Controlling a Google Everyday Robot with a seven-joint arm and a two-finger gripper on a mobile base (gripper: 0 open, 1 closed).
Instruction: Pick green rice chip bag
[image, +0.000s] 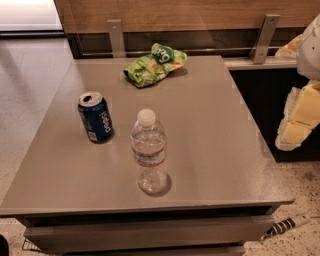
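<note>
Nothing of the pick was done yet: the green rice chip bag (154, 65) lay ungrasped at the far edge of the table (210, 130), well apart from my gripper (297, 122), which hung beyond the table's right side, open or closed I could not tell.

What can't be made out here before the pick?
Camera view only.
1. Gripper, pale yellow-white, at right edge: cut off by the frame.
2. Crumpled light-green foil chip bag, far end of grey table: underside hidden by itself, lettering too small.
3. Blue aluminium can: far side hidden.
</note>
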